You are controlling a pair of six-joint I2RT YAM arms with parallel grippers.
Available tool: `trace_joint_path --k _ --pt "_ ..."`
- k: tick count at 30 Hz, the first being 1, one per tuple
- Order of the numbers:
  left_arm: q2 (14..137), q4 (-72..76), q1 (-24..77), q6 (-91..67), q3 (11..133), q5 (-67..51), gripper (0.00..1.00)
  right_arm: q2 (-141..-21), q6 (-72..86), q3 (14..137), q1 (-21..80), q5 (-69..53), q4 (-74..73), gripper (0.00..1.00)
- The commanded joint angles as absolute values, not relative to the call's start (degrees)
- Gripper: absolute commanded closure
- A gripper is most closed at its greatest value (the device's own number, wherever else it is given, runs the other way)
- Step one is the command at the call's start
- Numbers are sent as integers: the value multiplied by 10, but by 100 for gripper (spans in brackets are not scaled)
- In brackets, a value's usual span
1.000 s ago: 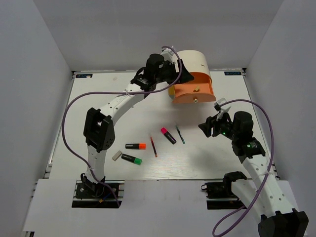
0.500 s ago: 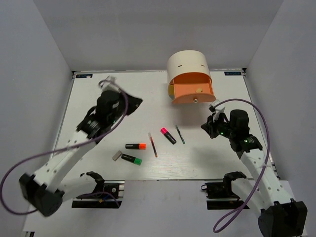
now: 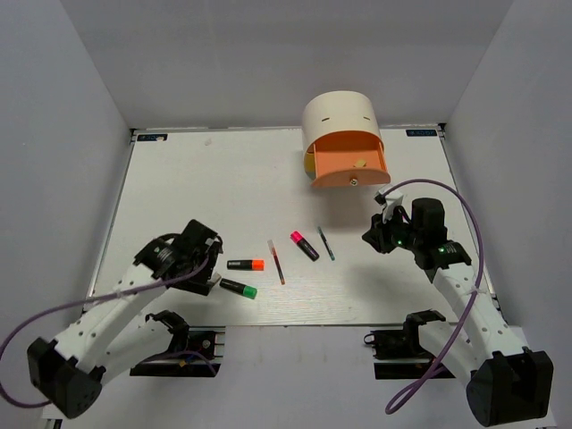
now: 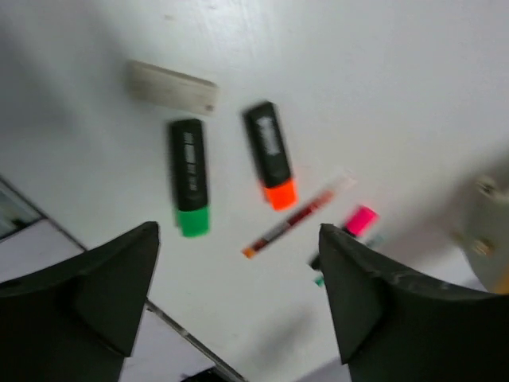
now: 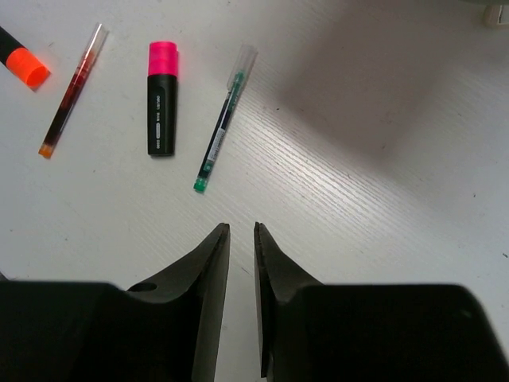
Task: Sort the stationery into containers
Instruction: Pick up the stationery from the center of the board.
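Stationery lay loose on the near half of the white table [image 3: 197,179], well apart from the cream drawer unit [image 3: 338,114] standing toward 1 o'clock of it, its orange drawer [image 3: 351,163] pulled out. The left gripper [image 4: 237,237] hung with fingers spread wide and nothing between them, above the green highlighter [image 4: 189,177] and the orange highlighter [image 4: 270,155]. A tan eraser [image 4: 173,86] sat at 9 o'clock of them. The right gripper [image 5: 238,229] hovered empty, fingers nearly together with a slim gap showing. The green pen [image 5: 225,119] lay at 9 o'clock of it, with the pink highlighter [image 5: 161,98] and red pen [image 5: 70,91] beyond it.

To my eye the highlighters were light, stiff and stubby, best pinched across the barrel at mid-length. The thin pens looked smooth and apt to roll, wanting a low, square grip. Each piece lay apart from its neighbours, so fingers had room either side, and the way to the drawer looked unobstructed. The table's near edge sat close at 6 o'clock.
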State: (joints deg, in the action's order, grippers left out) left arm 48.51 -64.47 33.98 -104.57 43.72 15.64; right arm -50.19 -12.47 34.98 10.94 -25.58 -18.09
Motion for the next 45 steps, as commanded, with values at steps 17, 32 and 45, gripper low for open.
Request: trace_joint_path --k 17,32,45 --pt "649 -579 281 -1193 383 192 6 -449 -119 333 107 -234 -166 72" --pt "751 -503 222 -1179 349 149 37 -432 -120 335 107 -225 -173 71" --pt "715 -372 210 -817 482 176 85 -426 -127 331 108 -243 -171 59"
